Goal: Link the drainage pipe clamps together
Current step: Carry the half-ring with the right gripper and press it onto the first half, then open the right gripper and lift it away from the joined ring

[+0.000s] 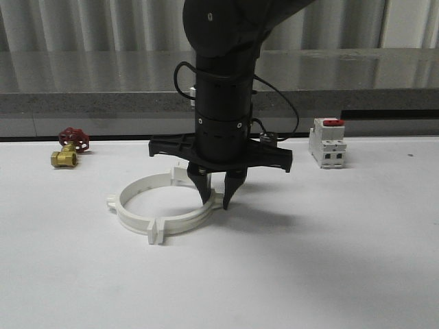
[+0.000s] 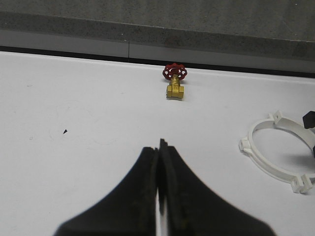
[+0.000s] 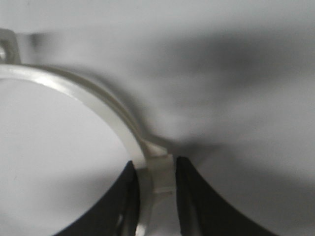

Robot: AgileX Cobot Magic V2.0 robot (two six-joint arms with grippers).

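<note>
Clamps (image 1: 161,205), two white half-rings, lie flat on the counter (image 1: 329,260) near its middle, already set as a ring with tabs meeting at the far side and at the near-left. Right hand (image 1: 217,196) comes straight down from above onto the right half's rim; in the wrist view its fingers (image 3: 189,196) sit either side of the rim at its outer block, touching or almost touching it, so it reads as pinching the rim, though whether it presses hard I cannot tell.

Risk, as a guess: if the tabs are not lined up, a squeeze could skew one half, pop a joint (image 1: 156,232) apart or slide the whole ring across the smooth counter, since nothing holds the other side.

Right arm is vertical, wrist over the ring's right edge, fingers pointing down. Left hand (image 2: 160,162) is clenched with nothing in it, raised over bare counter, well apart from the ring.

Brass valve (image 1: 68,149) with red wheel sits far-left; white switch (image 1: 327,142) with red top far-right.
</note>
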